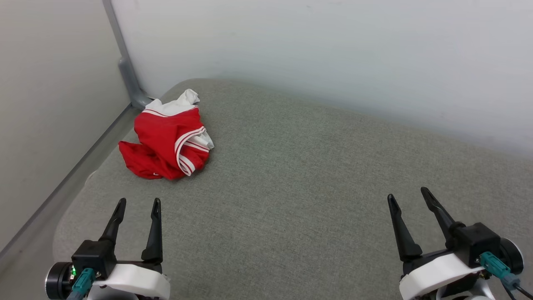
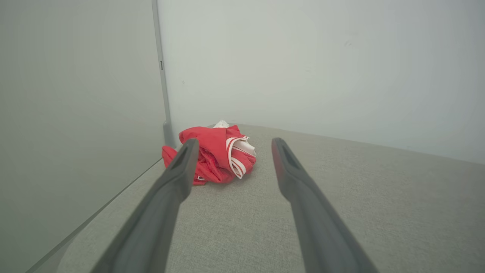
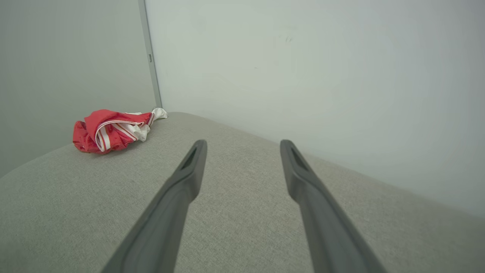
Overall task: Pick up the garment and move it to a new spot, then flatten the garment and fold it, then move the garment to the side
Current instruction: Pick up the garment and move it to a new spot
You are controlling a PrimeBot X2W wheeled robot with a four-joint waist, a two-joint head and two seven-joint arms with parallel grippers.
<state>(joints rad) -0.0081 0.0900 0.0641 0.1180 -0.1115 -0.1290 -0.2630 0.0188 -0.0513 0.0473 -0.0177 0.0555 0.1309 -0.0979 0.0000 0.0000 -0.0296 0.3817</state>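
Finds the red jersey T-shirt (image 1: 166,141) in a crumpled heap at the far left corner of the grey fabric-covered surface (image 1: 312,175), close to the rounded edge and just short of the grey metal post (image 1: 129,79) where the walls meet. Lies, in the head view, at roughly 12 to 1 o'clock from the left end effector (image 1: 139,201), near it with bare fabric between. Lies just past 9 o'clock from the right end effector (image 1: 407,193), well apart across the surface. Sits almost dead ahead at 12 o'clock in the left wrist view, partly behind one finger, and off to the left in the right wrist view. Runs its long axis, in the head view, from the white sleeve at 1 o'clock down to a red hem at 7 o'clock, with red-and-white striped trim curling along the 4 o'clock side. Leaves the left arm clearly the nearer, so probably calls for a short, nearly straight reach by that arm for the pick-up, not yet begun. Keeps neither end effector on anything: both spread wide, gripping nothing, touching nothing. Shows no brand, label or readable writing: no numerals on the exposed folds, and a small white mark at the lower red hem too small to read
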